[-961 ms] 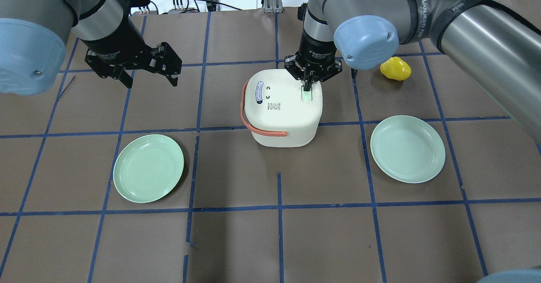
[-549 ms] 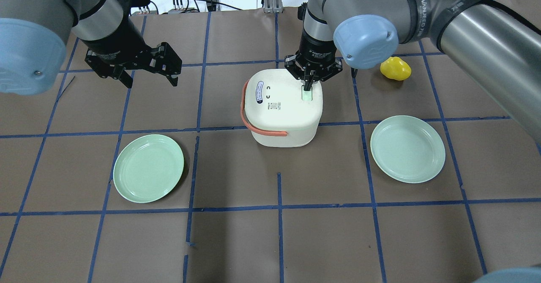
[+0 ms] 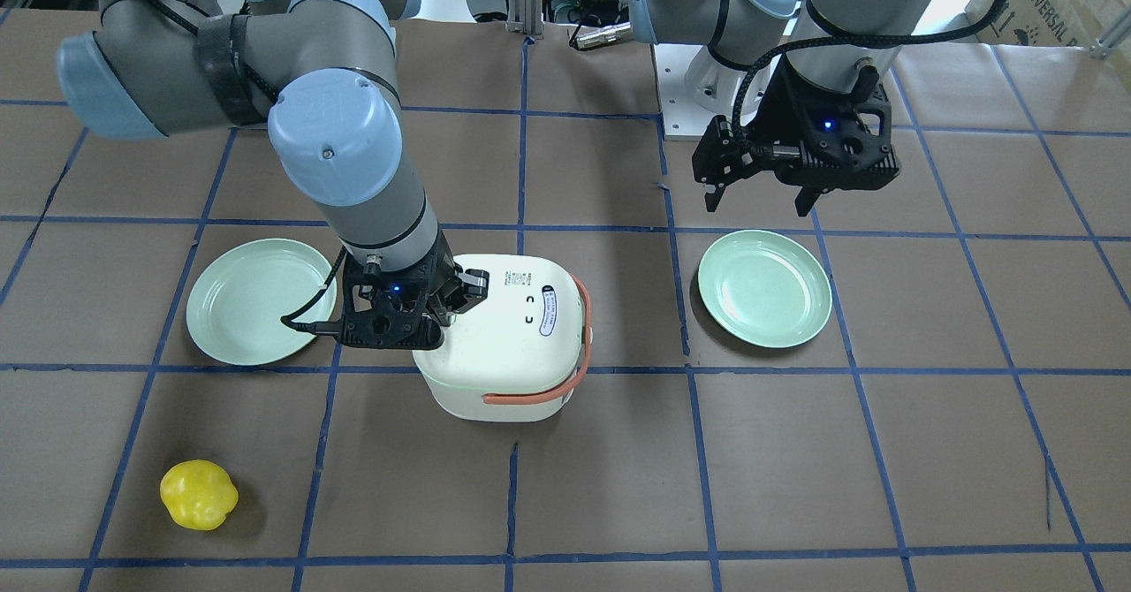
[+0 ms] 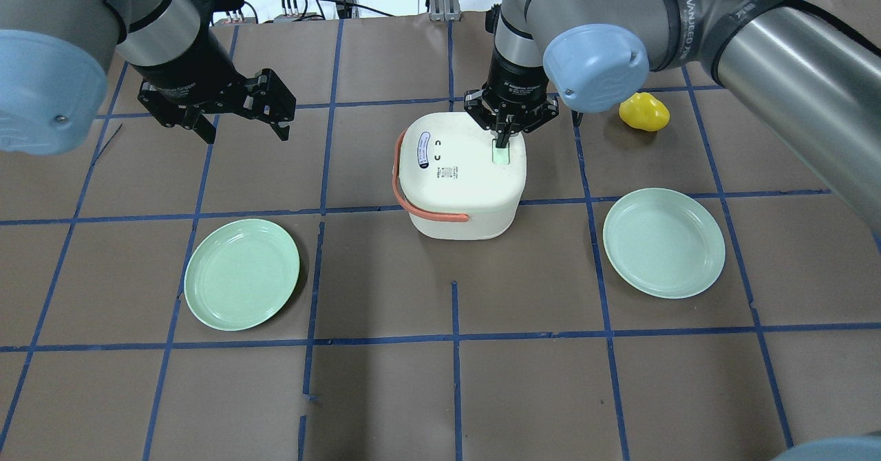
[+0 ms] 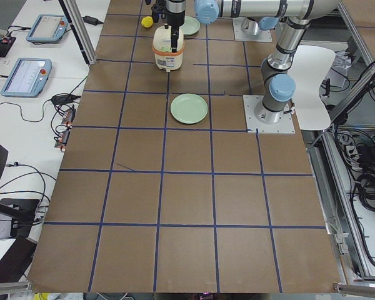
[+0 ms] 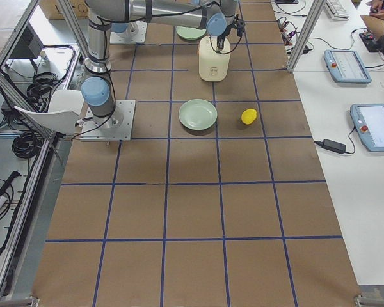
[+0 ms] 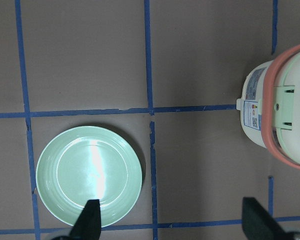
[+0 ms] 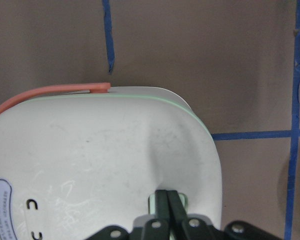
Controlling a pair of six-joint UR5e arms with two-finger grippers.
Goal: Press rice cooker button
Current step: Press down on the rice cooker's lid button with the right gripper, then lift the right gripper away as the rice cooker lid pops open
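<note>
I am watching the cooker (image 4: 458,172) standing upright on the surface (image 4: 440,392), lid shut, its orange handle (image 4: 394,175) folded down around the side turned toward the robot's left. The button (image 4: 500,157) is sitting in the lid, near the edge on the robot's right, and is showing pale green.

The right gripper (image 4: 502,141) is pointing straight down over that edge of the cooker. Its two fingers (image 8: 169,205) are pressed together with no gap and nothing between them. In the right wrist view the joined tips are landing on the button, with a sliver of green showing on either side. They are looking to be in contact with it, though I cannot tell how hard they are pushing.

The left gripper (image 4: 245,129) is hanging in the air well apart from the cooker, on the robot's left of it, with its fingers spread wide and holding nothing.

The left plate (image 4: 241,274) is lying flat on the robot's left of the cooker and nearer the robot. The right plate (image 4: 664,243) is lying likewise on the robot's right of the cooker. A yellow thing (image 4: 644,111) is resting on the surface on the cooker's right, farther from the robot than the right plate.
</note>
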